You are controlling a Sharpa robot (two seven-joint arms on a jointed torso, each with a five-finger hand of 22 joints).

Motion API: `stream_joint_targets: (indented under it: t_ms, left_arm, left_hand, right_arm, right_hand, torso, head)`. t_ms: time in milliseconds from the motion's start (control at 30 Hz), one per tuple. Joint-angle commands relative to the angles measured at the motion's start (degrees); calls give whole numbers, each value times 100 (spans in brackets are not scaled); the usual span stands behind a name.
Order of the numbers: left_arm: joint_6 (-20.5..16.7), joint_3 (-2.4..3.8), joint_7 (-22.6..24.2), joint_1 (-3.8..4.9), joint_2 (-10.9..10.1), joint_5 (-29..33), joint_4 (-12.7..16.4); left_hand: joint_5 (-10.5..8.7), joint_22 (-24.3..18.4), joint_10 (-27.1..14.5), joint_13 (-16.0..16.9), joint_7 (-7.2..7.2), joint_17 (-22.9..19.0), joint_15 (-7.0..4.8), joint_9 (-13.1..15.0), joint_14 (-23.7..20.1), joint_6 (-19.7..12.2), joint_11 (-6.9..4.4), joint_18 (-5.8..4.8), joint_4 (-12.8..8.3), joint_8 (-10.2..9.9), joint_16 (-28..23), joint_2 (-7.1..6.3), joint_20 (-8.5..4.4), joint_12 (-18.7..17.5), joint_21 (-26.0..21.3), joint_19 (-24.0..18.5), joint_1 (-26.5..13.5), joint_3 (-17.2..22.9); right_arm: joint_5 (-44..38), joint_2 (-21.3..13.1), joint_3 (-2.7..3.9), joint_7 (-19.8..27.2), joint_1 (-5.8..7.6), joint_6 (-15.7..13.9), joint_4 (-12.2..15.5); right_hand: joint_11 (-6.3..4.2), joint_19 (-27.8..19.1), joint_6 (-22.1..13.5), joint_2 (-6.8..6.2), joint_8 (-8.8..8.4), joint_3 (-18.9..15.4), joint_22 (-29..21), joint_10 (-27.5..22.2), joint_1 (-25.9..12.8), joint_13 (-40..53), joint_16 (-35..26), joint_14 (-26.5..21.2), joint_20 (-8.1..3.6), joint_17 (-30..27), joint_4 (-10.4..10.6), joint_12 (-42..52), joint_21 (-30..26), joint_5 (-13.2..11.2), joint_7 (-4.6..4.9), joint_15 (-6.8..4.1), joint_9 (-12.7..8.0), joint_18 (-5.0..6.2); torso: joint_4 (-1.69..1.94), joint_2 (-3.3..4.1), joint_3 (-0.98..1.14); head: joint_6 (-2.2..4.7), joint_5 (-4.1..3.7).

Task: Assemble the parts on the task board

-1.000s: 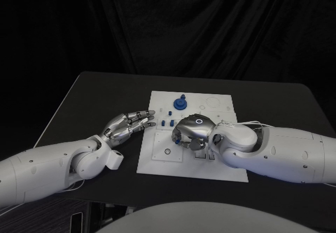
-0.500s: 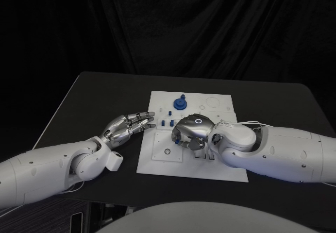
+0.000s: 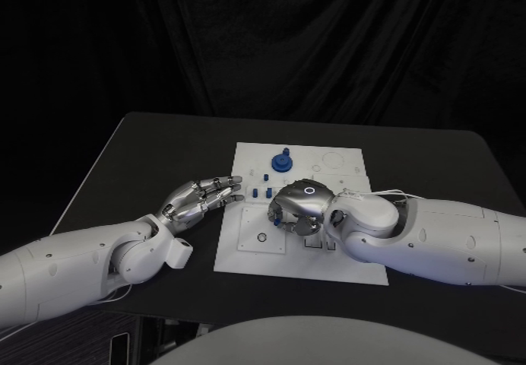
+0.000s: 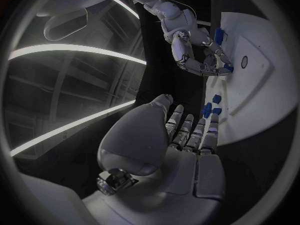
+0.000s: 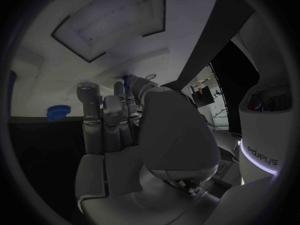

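The white task board (image 3: pixel 250 260) lies mid-table. A round blue part (image 3: pixel 283 162) stands near its far edge, and small blue parts (image 3: pixel 261 193) stand in its left half. My right hand (image 3: pixel 298 205) hangs over the board's middle with fingers curled down; in the left wrist view this right hand (image 4: pixel 195 51) pinches a small blue part (image 4: pixel 227 68) at its fingertips against the board (image 4: pixel 253 92). My left hand (image 3: pixel 201 197) hovers flat at the board's left edge, fingers apart and holding nothing, with its fingertips (image 4: pixel 212 119) close to two small blue parts (image 4: pixel 211 108).
A round socket (image 3: pixel 262 237) sits in the board's near left part, and outlined recesses (image 3: pixel 333 162) mark its far right corner. The right wrist view shows the round blue part (image 5: pixel 59 112) beyond my fingers (image 5: pixel 103 116). Bare black table (image 3: pixel 153 144) surrounds the board.
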Motion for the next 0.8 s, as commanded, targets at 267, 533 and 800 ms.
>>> stream_joint_targets:
  t_ms: [267,533,800]
  left_arm:
    - [82,5,436,-16,19,33,-3]
    - [85,5,435,-21,27,33,-14]
    - [66,5,445,-27,14,34,-15]
  left_hand:
    - [-36,-5,-43,-6,46,-6,19,-6,-25,-2,16,-81,-30,29,-32,36,-6,-28,-17,-44,-20,10]
    - [-41,-15,-55,-6,62,-6,25,-4,-26,12,7,-85,-34,33,-31,43,-4,-32,-16,-46,-24,18]
    - [-44,-28,-62,-6,75,-6,27,1,-30,42,-1,-87,-37,39,-33,47,-3,-32,-16,-51,-27,23]
  right_arm:
    - [-47,22,-1,-135,-39,174,-45]
    - [-47,6,-1,-110,-47,175,-47]
    - [-46,-246,15,-96,3,-151,132]
  right_hand:
    - [171,-122,-459,-39,-323,-77,369,-331,-119,-43,-151,-138,116,-124,44,-218,-322,-123,131,121,-123,16]
    - [294,-233,-1004,-97,-680,-425,296,-1004,-290,-29,-258,-282,229,-255,199,-351,-679,-503,88,232,-367,64]
    - [370,-406,-1148,-57,-700,-798,205,-1485,-193,67,-362,-473,293,-383,329,-220,-1132,-483,74,294,-506,117]
  torso:
    - [1,-2,0]
    - [2,-6,-1]
    - [1,-4,2]
  head:
    - [1,5]
    - [1,1]
    - [1,-5]
